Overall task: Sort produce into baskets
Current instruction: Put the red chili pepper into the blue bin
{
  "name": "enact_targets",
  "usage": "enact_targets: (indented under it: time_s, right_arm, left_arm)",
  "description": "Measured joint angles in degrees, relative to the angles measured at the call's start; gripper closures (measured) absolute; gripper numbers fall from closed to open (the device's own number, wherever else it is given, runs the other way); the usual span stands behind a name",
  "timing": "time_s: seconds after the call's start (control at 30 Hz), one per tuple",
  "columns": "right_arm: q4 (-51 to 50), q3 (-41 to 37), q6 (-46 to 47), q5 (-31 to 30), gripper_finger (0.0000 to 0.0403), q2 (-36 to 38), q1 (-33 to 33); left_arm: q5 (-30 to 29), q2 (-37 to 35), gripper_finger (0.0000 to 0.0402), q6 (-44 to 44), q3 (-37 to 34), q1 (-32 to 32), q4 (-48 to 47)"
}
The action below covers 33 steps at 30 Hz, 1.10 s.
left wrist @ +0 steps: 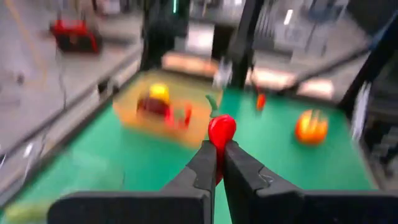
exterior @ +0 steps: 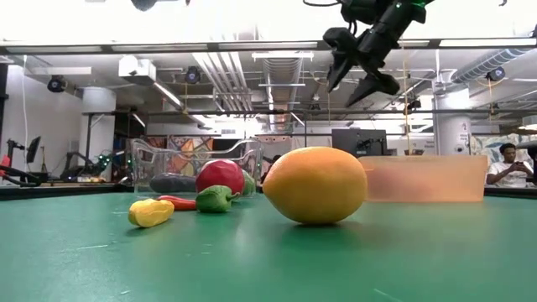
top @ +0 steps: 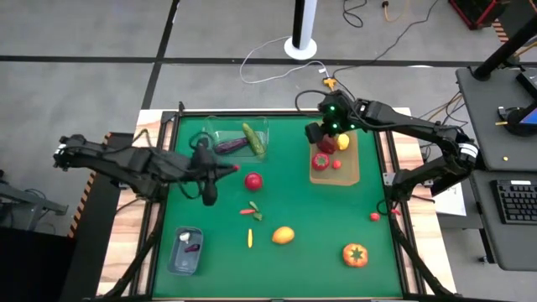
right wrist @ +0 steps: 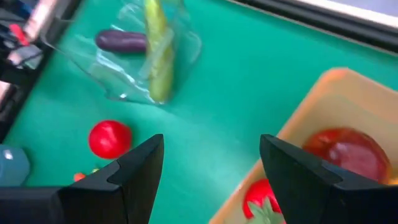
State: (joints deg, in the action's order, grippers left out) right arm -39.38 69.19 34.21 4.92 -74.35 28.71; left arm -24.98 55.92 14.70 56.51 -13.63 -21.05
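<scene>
The left hand (top: pixel 220 170) is clenched shut with a small red item in it, above the green table (top: pixel 285 201) beside the round red fruit (top: pixel 253 180). The right hand (top: pixel 322 132) hangs released, fingers spread, over the tan wooden tray (top: pixel 348 172) holding red and yellow fruits. Cucumber (top: pixel 252 138) and eggplant (top: pixel 231 146) lie in the clear plastic tub (top: pixel 262 126).

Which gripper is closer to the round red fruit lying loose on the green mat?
Left. The left gripper sits just beside the round red fruit, jaws shut. The right gripper hangs open over the tan wooden tray, farther off.
</scene>
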Motion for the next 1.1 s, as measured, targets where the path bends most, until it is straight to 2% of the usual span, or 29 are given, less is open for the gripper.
enact_targets:
  time_s: [0.17, 0.33, 0.5, 0.67, 0.9, 1.0, 1.1]
  right_arm:
    - [4.5, 0.0, -0.9, 0.1, 0.0147, 0.0, -1.2]
    - [6.9, 0.0, -1.4, 0.1, 0.0147, 0.0, -1.6]
    - [7.3, 0.0, -2.3, 0.0, 0.0147, 0.0, -1.6]
    - [7.3, 0.0, -3.0, 0.0, 0.0147, 0.0, -1.6]
    - [7.4, 0.0, -4.7, 0.0, 0.0147, 0.0, -1.6]
    - [7.4, 0.0, -4.9, 0.0, 0.0147, 0.0, -1.6]
    - [7.6, 0.0, -5.3, -0.3, 0.0147, 0.0, -1.6]
  left_arm:
    - [0.1, -1.7, 0.0400, -5.8, -0.9, 0.0, 12.0]
    - [1.5, -2.5, 0.0401, -5.9, -4.5, 0.0, 17.1]
    - [1.6, -3.4, 0.0401, -0.7, -13.5, 0.0, 27.6]
    - [2.5, -3.3, 0.0401, 10.2, -21.9, 0.0, 37.3]
    - [13.5, -3.3, 0.0401, 21.8, -23.8, 0.0, 36.4]
    - [20.6, -3.3, 0.0401, 26.0, -21.0, -0.1, 29.1]
    - [26.9, -2.9, 0.0401, 30.2, -15.4, -0.7, 15.1]
